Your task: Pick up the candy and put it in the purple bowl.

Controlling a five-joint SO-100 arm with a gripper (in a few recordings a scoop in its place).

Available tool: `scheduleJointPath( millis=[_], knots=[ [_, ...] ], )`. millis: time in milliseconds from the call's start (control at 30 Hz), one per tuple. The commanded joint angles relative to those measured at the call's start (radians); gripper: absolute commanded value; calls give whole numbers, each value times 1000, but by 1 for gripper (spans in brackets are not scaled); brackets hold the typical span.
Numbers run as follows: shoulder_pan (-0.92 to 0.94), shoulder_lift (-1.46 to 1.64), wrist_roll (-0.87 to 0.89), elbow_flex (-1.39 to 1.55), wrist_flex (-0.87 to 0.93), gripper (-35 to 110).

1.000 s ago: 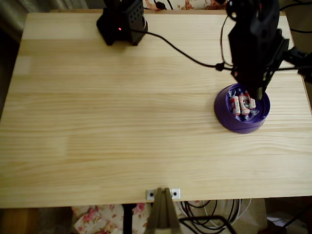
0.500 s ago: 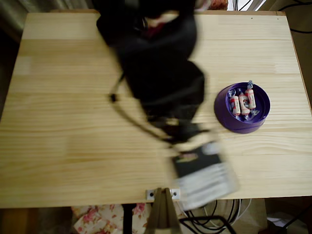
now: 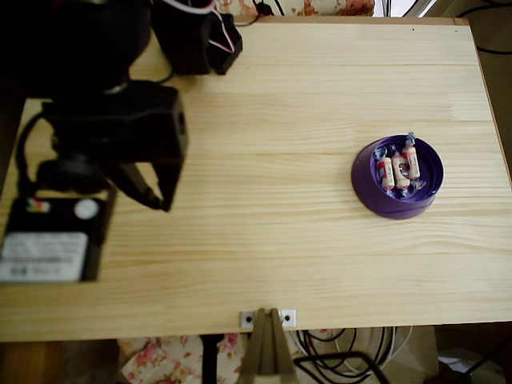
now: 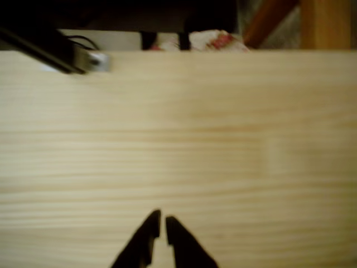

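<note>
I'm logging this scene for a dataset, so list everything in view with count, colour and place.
candies: three, white with red-pink bands, lying side by side inside the bowl.
purple bowl: one, dark purple, right side of the table in the overhead view.
table: one, light wood, fills most of both views.
metal bracket: one, silver, at the table's near edge in the overhead view.
floral cloth: one, white with pink flowers, below the table's near edge.
arm: one, black, over the table's left side in the overhead view.
gripper: one, black, fingertips nearly together, nothing between them.
</note>
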Motion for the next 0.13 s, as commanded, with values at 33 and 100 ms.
scheduleJointPath(
  millis=[33,100],
  knots=[
    [71,158,-20,80,-51,0],
    [89,160,-20,103,-55,0]
  ],
)
